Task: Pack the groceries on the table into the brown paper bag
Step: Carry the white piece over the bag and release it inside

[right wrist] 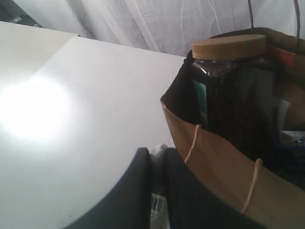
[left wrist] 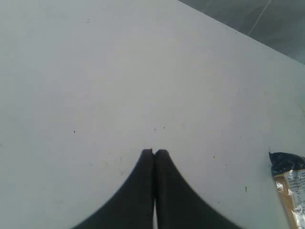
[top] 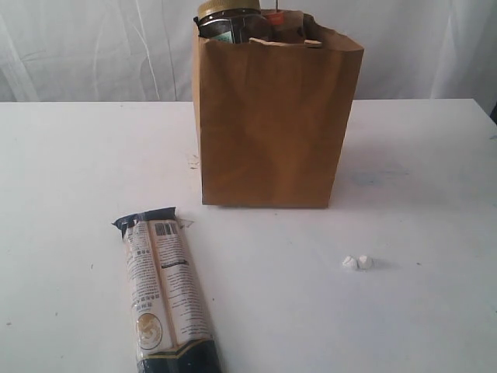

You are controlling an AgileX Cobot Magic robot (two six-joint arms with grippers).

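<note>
Status, my side:

- Long cream-black packet (top: pixel 165 291) is on the table (top: pixel 70 155), lower left of the exterior frame. It lies flat, print and barcode up. Long axis runs almost top-to-bottom of the frame with a slight tilt: upper end leans left, lower end leans right. Upper black end points up-frame, toward the table left of the bag's foot. Lower black end reaches the bottom edge.
- Brown paper bag (top: pixel 272 124) stands upright at upper centre, well apart from the packet. The yellow-lidded clear jar (top: pixel 229 15) sticks out of its mouth at the top left corner, upright, lid up. An orange patch (top: pixel 276 15) sits just right of the jar; can't tell which item it is.
- Two small white scraps (top: pixel 357 263) lie on the table at lower right of centre, touching each other.
- My left gripper (left wrist: pixel 153 151) has its fingers pressed together with nothing between them, over bare table. One dark packet end shows at the frame's lower right edge (left wrist: pixel 287 179).
- My right gripper (right wrist: pixel 157 151) is just beside the bag rim (right wrist: pixel 214 162), with the jar lid (right wrist: pixel 228 46) in the upper right. Narrow gap between the fingers with something pale in it — can't tell if I'm gripping anything.
</note>
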